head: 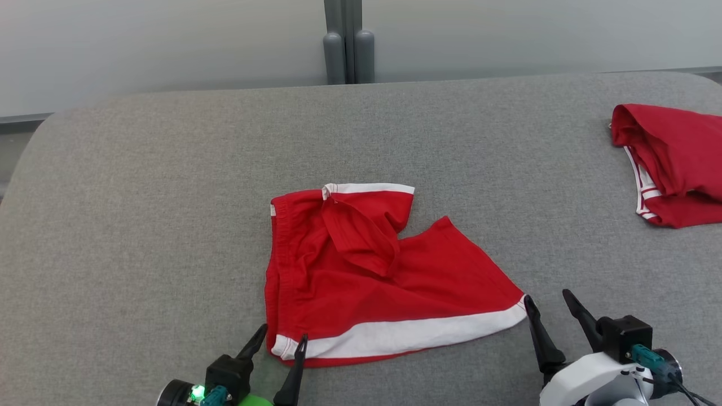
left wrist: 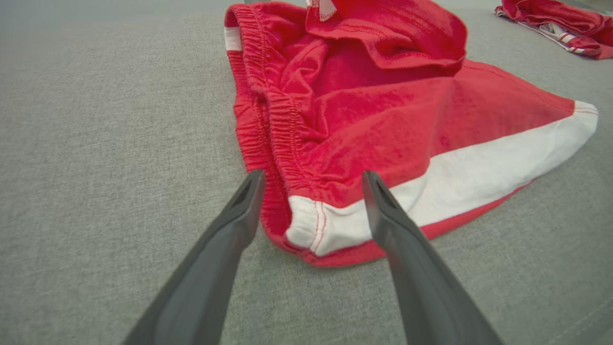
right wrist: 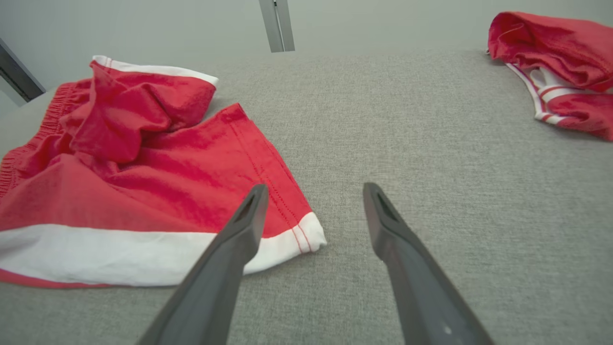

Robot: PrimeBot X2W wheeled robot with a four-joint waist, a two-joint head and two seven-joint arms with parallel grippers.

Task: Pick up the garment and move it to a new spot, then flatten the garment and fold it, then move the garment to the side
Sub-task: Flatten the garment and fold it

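red garment (head: 361, 276) lies between left hand (head: 284, 331) and right hand (head: 546, 295), both spread.

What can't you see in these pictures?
- Head view: the second red garment is cut off by the right edge.
- Every view: a folded-over leg of the red shorts hides the cloth beneath it.
- Head view: the left gripper is partly cut off by the bottom edge.

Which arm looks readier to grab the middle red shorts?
Probably left. The left end effector stands open around the near corner of the red shorts; the right end effector is mostly over bare grey surface beside the hem.
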